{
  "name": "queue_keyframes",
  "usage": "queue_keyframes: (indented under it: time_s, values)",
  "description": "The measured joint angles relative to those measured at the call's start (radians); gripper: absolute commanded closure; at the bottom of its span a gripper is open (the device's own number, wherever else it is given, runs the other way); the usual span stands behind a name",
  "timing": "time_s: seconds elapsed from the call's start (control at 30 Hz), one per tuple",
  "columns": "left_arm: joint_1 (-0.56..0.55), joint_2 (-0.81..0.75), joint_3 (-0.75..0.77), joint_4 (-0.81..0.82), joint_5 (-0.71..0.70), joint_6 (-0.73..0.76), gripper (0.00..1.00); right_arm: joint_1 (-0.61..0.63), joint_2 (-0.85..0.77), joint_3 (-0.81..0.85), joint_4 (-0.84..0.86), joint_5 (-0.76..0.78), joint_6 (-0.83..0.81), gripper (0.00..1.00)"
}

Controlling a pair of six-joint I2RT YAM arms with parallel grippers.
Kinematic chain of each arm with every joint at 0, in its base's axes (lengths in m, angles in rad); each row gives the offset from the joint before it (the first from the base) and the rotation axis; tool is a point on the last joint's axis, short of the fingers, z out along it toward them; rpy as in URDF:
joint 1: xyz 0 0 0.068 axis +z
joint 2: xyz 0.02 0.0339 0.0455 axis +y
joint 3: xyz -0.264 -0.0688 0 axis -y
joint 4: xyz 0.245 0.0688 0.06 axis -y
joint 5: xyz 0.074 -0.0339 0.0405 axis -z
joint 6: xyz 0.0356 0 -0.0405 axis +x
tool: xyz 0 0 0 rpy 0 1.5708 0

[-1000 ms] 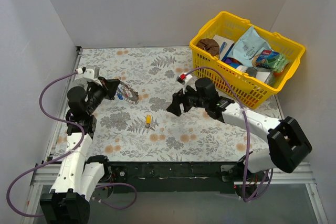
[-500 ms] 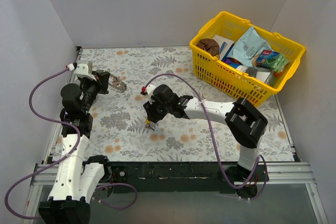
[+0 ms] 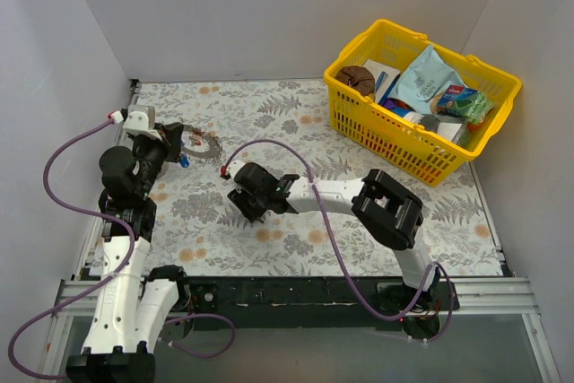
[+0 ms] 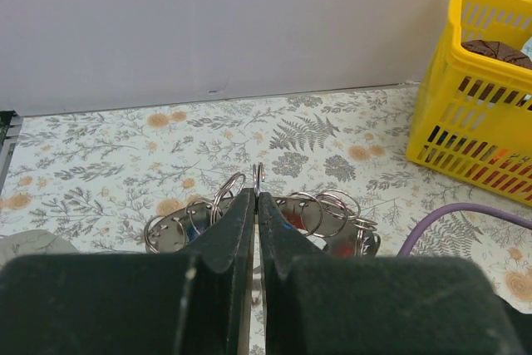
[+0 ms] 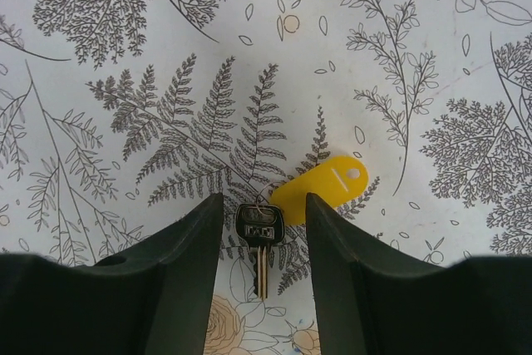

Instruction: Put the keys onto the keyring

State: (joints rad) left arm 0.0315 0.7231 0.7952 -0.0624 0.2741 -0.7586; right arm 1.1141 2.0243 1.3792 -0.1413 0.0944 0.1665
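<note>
My left gripper [image 4: 254, 195] is shut on the thin wire of the keyring [image 4: 258, 174], held above the table at the far left [image 3: 204, 144]. Several small rings and metal pieces with blue and red glints hang from it behind the fingers. One of the keys [image 5: 259, 237], dark-headed with a yellow plastic tag [image 5: 322, 188], lies flat on the floral cloth. My right gripper [image 5: 262, 199] stands open over it, a finger on either side of the key head with a gap on each side. In the top view the right gripper [image 3: 247, 206] hides this key.
A yellow basket [image 3: 405, 134] full of packets stands at the back right, also showing in the left wrist view [image 4: 490, 135]. A purple cable [image 4: 465, 212] loops over the cloth beside the right arm. White walls close the table on three sides.
The right arm has swung left across the table and come down over the yellow-tagged key, its jaws narrower than a second ago. The left gripper with the keyring shifted slightly left and back.
</note>
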Motion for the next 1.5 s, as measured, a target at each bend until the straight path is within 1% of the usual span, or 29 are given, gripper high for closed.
queue_keyframes:
  time_s: [0.13,0.23,0.27,0.33,0.37,0.4,0.43,0.5,0.7,0.83,0.97,1.1,1.23,1.33,1.5]
  values:
    - [0.0,-0.004,-0.002,-0.009,0.006,0.004,1.0,0.006,0.022,0.02,-0.016,0.036,0.008,0.5]
    - [-0.001,-0.007,-0.002,-0.014,0.007,0.007,1.0,0.008,0.031,0.029,-0.017,0.05,0.011,0.57]
    - [-0.001,-0.008,-0.002,-0.013,0.007,0.008,1.0,0.009,0.035,0.035,-0.018,0.056,0.011,0.63]
    - [-0.001,-0.009,-0.002,-0.014,0.007,0.011,1.0,0.01,0.045,0.049,-0.021,0.064,0.012,0.69]
    - [-0.001,-0.009,-0.003,-0.014,0.007,0.012,1.0,0.01,0.049,0.054,-0.021,0.067,0.012,0.77]
    - [-0.001,-0.009,-0.003,-0.014,0.007,0.012,1.0,0.01,0.051,0.056,-0.023,0.071,0.013,0.82]
    - [-0.001,-0.009,-0.003,-0.014,0.007,0.013,1.0,0.011,0.051,0.056,-0.024,0.074,0.013,0.91]
    - [-0.001,-0.009,-0.003,-0.015,0.007,0.016,1.0,0.012,0.051,0.056,-0.025,0.078,0.013,0.97]
    - [-0.002,-0.011,-0.003,-0.021,0.007,0.027,1.0,0.013,0.048,0.055,-0.039,0.089,0.015,0.99]
    - [-0.005,-0.014,-0.004,-0.031,0.007,0.039,1.0,0.013,0.013,0.021,-0.053,0.102,0.013,0.99]
    - [-0.009,-0.02,-0.017,-0.04,0.01,0.053,1.0,0.006,-0.062,-0.031,-0.066,0.112,0.013,0.99]
    - [-0.012,-0.02,-0.019,-0.06,0.041,0.08,1.0,-0.011,-0.18,-0.117,-0.056,0.104,0.014,0.99]
    - [-0.014,-0.02,-0.019,-0.065,0.107,0.107,1.0,-0.068,-0.309,-0.22,-0.018,0.066,0.021,0.99]
    - [-0.025,-0.02,-0.024,-0.067,0.172,0.127,1.0,-0.135,-0.408,-0.315,0.021,0.005,0.033,0.99]
    - [-0.067,-0.013,-0.032,-0.071,0.334,0.177,1.0,-0.272,-0.597,-0.479,0.092,-0.139,0.044,0.99]
